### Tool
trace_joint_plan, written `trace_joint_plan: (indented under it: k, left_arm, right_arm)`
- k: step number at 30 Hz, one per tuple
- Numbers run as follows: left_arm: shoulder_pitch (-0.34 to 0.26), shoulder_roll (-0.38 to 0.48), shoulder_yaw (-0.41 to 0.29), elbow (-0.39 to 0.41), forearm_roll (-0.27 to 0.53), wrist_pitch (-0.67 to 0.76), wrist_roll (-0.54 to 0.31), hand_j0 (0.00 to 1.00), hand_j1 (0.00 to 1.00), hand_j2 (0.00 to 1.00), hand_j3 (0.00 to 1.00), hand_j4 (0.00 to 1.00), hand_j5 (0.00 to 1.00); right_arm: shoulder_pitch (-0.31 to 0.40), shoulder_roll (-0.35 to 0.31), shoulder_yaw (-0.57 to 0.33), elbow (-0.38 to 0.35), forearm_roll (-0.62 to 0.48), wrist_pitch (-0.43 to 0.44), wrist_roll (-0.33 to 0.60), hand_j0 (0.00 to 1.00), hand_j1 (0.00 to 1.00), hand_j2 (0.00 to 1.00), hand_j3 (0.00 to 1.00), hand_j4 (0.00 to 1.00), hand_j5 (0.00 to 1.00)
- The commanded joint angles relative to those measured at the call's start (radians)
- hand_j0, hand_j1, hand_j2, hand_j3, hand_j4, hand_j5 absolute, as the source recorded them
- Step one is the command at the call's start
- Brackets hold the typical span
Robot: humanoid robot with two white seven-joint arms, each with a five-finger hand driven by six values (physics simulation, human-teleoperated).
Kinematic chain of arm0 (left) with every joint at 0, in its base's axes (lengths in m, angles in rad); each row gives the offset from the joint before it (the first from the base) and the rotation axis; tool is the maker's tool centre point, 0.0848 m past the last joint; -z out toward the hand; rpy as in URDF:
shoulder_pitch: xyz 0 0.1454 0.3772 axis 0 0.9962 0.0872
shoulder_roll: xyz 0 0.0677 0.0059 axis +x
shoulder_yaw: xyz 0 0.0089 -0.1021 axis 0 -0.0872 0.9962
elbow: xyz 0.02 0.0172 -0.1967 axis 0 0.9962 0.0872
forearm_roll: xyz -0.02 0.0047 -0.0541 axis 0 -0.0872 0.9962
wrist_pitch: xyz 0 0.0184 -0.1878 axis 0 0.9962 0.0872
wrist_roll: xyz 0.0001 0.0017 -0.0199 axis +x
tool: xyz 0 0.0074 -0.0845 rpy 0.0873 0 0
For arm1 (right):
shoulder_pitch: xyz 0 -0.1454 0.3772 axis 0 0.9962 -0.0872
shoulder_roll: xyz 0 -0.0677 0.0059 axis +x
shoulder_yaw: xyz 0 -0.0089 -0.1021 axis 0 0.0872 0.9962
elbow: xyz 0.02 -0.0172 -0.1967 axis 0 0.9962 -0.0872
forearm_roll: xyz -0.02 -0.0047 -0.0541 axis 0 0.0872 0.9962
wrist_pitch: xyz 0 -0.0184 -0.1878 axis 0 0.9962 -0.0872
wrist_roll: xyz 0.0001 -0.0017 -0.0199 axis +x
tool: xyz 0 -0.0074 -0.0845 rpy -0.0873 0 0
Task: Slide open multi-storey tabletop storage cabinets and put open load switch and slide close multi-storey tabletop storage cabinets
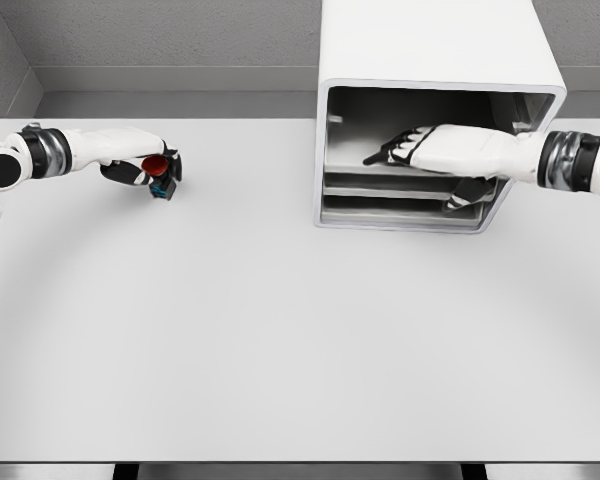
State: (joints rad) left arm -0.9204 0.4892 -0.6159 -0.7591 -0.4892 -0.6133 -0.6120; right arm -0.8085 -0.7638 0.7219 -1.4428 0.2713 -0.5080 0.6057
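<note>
Bare tabletop (280, 340) fills the near half of the head view; both hands work along its far edge.

Left hand (140, 168) sits near the far left corner, fingers clenched around the load switch (160, 175), a small dark block with a red knob and a blue patch on its underside, held at or just above the surface. Right hand (425, 148) reaches in from the right edge into the white storage cabinet (430, 50), which stands at the far edge, right of centre. Its front is open, showing a tall upper compartment and shallow tiers (380, 200) beneath. Right fingers are extended flat and released within the upper compartment, grasping nothing; its thumb points down toward the tier below. Switch and cabinet stand well apart.
</note>
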Motion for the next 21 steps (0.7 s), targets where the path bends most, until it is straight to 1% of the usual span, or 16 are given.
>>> trace_joint_plan:
  k: [1,2,3,4,6,7,8,9,10,12,13,14,16,17,19,21]
  left_arm:
    - [0.0,-0.001,-0.001,0.001,0.008,0.002,0.001,0.41,0.41,0.41,0.41,0.41,0.41]
    - [0.0,0.0,-0.001,0.001,0.008,0.002,0.001,0.4,0.4,0.4,0.4,0.4,0.4]
    - [-0.002,0.003,-0.001,-0.005,0.009,0.002,0.001,0.4,0.4,0.4,0.4,0.4,0.4]
    - [-0.005,0.008,-0.001,-0.011,0.012,0.002,0.001,0.4,0.4,0.4,0.4,0.4,0.4]
    - [-0.015,0.015,-0.002,-0.025,0.018,0.002,0.001,0.4,0.4,0.4,0.4,0.4,0.4]
    - [-0.023,0.023,-0.005,-0.034,0.041,0.002,0.001,0.4,0.4,0.4,0.4,0.4,0.4]
    - [-0.023,0.048,-0.008,-0.069,0.061,0.002,0.001,0.4,0.4,0.4,0.4,0.4,0.4]
    - [-0.021,0.083,-0.011,-0.15,0.092,0.002,0.001,0.4,0.4,0.4,0.4,0.4,0.4]
    - [-0.017,0.111,-0.013,-0.229,0.124,0.002,0.001,0.4,0.4,0.4,0.4,0.4,0.4]
    - [-0.006,0.172,-0.015,-0.373,0.158,0.002,0.001,0.4,0.4,0.4,0.4,0.4,0.4]
    - [0.008,0.196,-0.027,-0.443,0.179,0.002,0.001,0.4,0.4,0.4,0.4,0.4,0.4]
    - [0.009,0.238,-0.059,-0.525,0.221,0.002,0.001,0.4,0.4,0.4,0.4,0.4,0.4]
    - [0.011,0.288,-0.077,-0.649,0.258,0.002,0.001,0.4,0.4,0.4,0.4,0.4,0.4]
    - [0.012,0.305,-0.077,-0.686,0.276,0.002,0.001,0.4,0.4,0.4,0.4,0.4,0.4]
    - [0.017,0.356,-0.077,-0.756,0.314,0.002,0.001,0.4,0.4,0.4,0.4,0.4,0.4]
    - [0.018,0.419,-0.077,-0.847,0.362,0.002,0.001,0.4,0.4,0.4,0.4,0.4,0.4]
  right_arm:
    - [0.0,-0.002,0.016,-0.021,-0.021,-0.058,0.005,1.0,1.0,1.0,1.0,1.0,1.0]
    - [0.0,-0.012,0.014,-0.037,-0.021,-0.06,0.005,1.0,1.0,1.0,1.0,1.0,1.0]
    - [0.018,-0.029,0.013,-0.074,-0.021,-0.06,0.005,1.0,1.0,1.0,1.0,1.0,1.0]
    - [0.025,-0.04,0.013,-0.093,-0.021,-0.061,0.005,1.0,1.0,1.0,1.0,1.0,1.0]
    - [0.029,-0.055,0.01,-0.1,-0.021,-0.087,0.005,1.0,1.0,1.0,1.0,1.0,1.0]
    - [0.031,-0.057,0.01,-0.108,-0.021,-0.093,0.005,1.0,1.0,1.0,1.0,1.0,1.0]
    - [0.034,-0.061,0.01,-0.117,-0.021,-0.095,0.005,1.0,1.0,1.0,1.0,1.0,1.0]
    - [0.041,-0.063,0.005,-0.131,-0.021,-0.098,0.005,1.0,1.0,1.0,1.0,1.0,1.0]
    - [0.043,-0.08,0.002,-0.146,-0.021,-0.103,0.005,1.0,1.0,1.0,1.0,1.0,1.0]
    - [0.06,-0.089,0.001,-0.177,-0.021,-0.103,0.005,1.0,1.0,1.0,1.0,1.0,1.0]
    - [0.06,-0.1,0.001,-0.18,-0.021,-0.103,0.005,1.0,1.0,1.0,1.0,1.0,1.0]
    - [0.064,-0.103,0.001,-0.189,-0.021,-0.103,0.005,1.0,1.0,1.0,1.0,1.0,1.0]
    - [0.077,-0.104,-0.001,-0.192,-0.021,-0.103,0.005,1.0,1.0,1.0,1.0,1.0,1.0]
    - [0.081,-0.124,-0.013,-0.195,-0.021,-0.103,0.005,1.0,1.0,1.0,1.0,1.0,1.0]
    - [0.118,-0.132,-0.068,-0.222,-0.021,-0.103,0.005,1.0,1.0,1.0,1.0,1.0,1.0]
    - [0.13,-0.143,-0.068,-0.238,-0.021,-0.103,0.005,1.0,1.0,1.0,1.0,1.0,1.0]
